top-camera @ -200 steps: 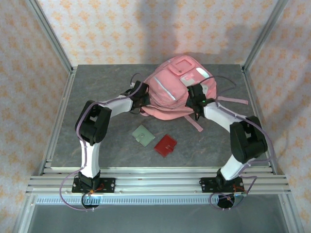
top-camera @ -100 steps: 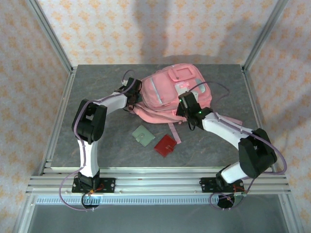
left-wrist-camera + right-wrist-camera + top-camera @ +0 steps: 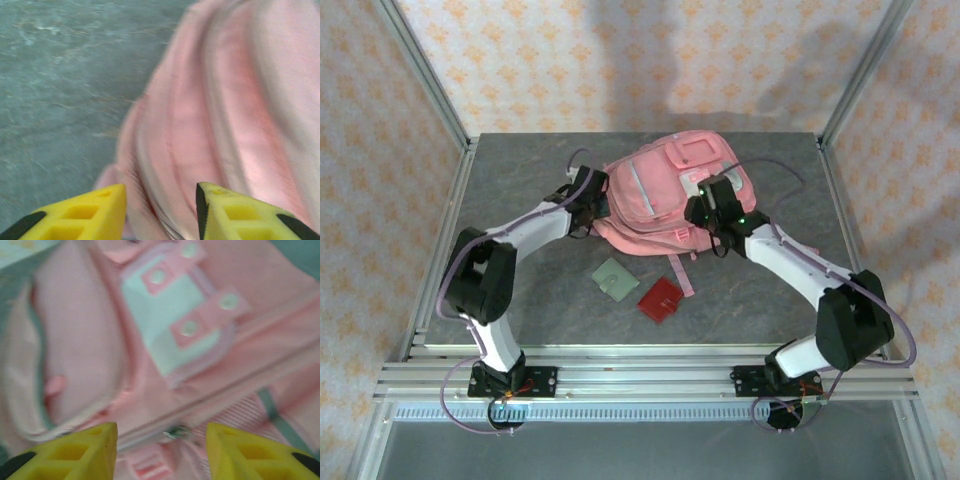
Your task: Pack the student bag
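Okay, student bag lies at the back-centre of the counter, front pockets up. Left fingers are spread at its left edge, pink fabric right ahead of them, nothing pinched that I can see. Right fingers are spread too, over the pale blue patch. Green square and red flat item lie side by side near the bag's front.

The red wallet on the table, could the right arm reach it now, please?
Probably yes: the red wallet lies uncovered in front of the student bag, and the open right gripper holds nothing.
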